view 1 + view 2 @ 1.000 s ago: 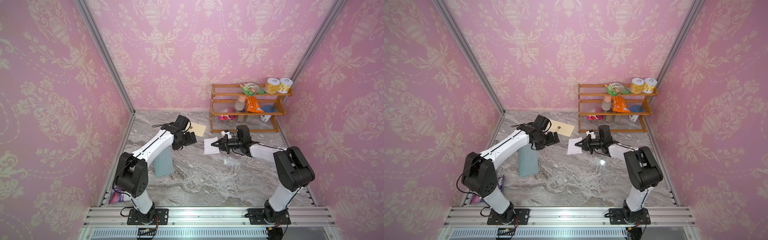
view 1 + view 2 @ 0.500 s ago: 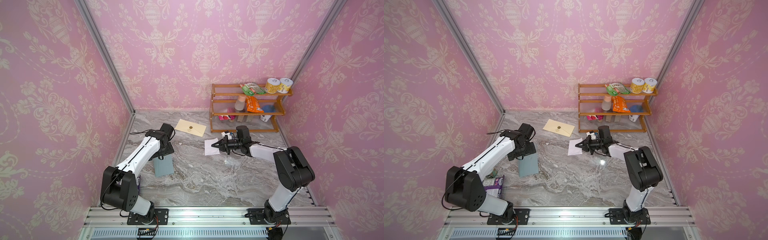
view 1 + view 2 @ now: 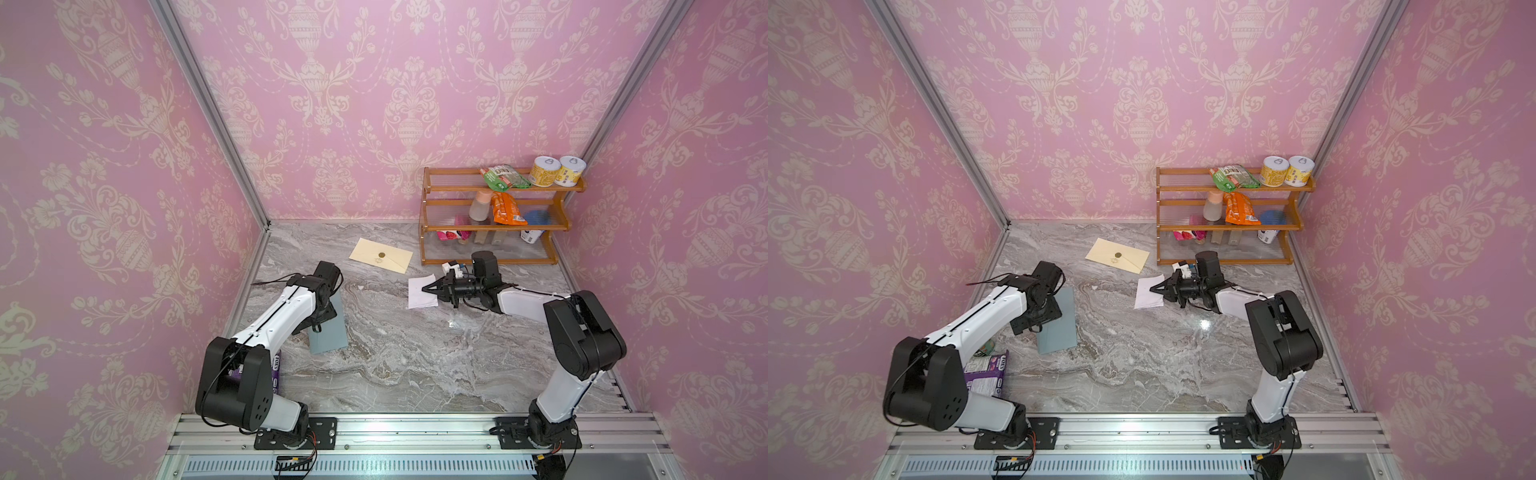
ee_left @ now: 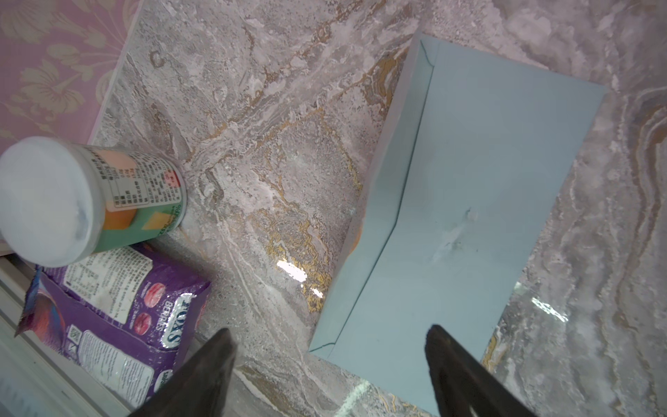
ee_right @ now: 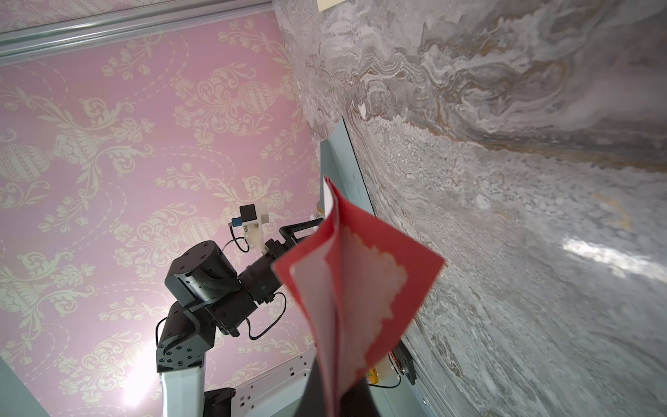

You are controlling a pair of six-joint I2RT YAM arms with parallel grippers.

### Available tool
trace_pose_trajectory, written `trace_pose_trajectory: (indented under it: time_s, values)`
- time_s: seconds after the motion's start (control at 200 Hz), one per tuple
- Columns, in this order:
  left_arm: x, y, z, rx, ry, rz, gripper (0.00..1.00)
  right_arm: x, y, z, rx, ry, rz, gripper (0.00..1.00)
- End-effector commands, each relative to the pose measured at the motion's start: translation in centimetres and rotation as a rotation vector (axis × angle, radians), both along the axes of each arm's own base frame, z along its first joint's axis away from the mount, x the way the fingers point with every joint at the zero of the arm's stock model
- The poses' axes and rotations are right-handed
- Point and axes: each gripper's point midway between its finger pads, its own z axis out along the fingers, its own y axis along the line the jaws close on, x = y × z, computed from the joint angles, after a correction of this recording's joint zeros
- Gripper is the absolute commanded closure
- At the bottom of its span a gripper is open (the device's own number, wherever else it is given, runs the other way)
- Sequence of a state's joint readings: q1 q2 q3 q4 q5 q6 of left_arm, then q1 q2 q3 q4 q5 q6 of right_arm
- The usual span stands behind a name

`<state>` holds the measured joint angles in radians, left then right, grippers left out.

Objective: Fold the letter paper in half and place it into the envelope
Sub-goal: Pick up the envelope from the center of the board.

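Some of blue envelope [image 3: 332, 336] behind left arm [image 3: 282, 309]

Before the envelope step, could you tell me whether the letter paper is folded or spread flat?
Folded: the right wrist view shows the letter paper as two layers joined at a crease, pinched in the shut right gripper.

i see pink damask walls [image 3: 374, 104] on three sides, a grey marble desk [image 3: 415, 353] with light glare, and a wooden shelf [image 3: 453, 189] in its far right corner.
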<state>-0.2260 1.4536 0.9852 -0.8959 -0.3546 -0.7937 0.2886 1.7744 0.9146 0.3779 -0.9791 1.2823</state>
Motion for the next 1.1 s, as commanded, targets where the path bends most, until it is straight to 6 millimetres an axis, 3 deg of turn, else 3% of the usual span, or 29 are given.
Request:
trace_pose_trajectory:
  time_s: [0.0, 0.33, 0.515, 0.715, 0.77, 0.92, 1.095]
  values:
    - [1.0, 0.7, -0.8, 0.016, -0.057, 0.048, 0.22, 0.4, 0.2, -0.2, 0.012, 0.000, -0.007, 1.00]
    - [1.2, 0.8, -3.0, 0.031, -0.044, 0.070, 0.37, 0.3, 0.2, -0.2, 0.028, 0.007, -0.012, 1.00]
    - [1.0, 1.2, -3.6, 0.052, -0.045, 0.090, 0.54, 0.1, 0.1, -0.3, 0.034, 0.015, -0.012, 1.00]
    - [0.7, 1.4, -4.8, 0.053, -0.023, 0.081, 0.84, 0.0, 0.2, 0.0, 0.039, 0.009, -0.004, 1.00]
    - [0.6, 1.4, -5.1, 0.051, -0.013, 0.075, 1.00, -0.1, 0.1, 0.1, 0.037, 0.007, 0.002, 1.00]
    - [0.6, 0.9, -4.9, 0.018, -0.015, 0.036, 1.00, -0.4, 0.0, 0.4, -0.004, -0.016, 0.024, 1.00]
    - [1.0, -0.7, -2.7, -0.066, -0.052, -0.057, 1.00, -0.6, -0.2, 1.3, -0.088, -0.083, 0.049, 1.00]
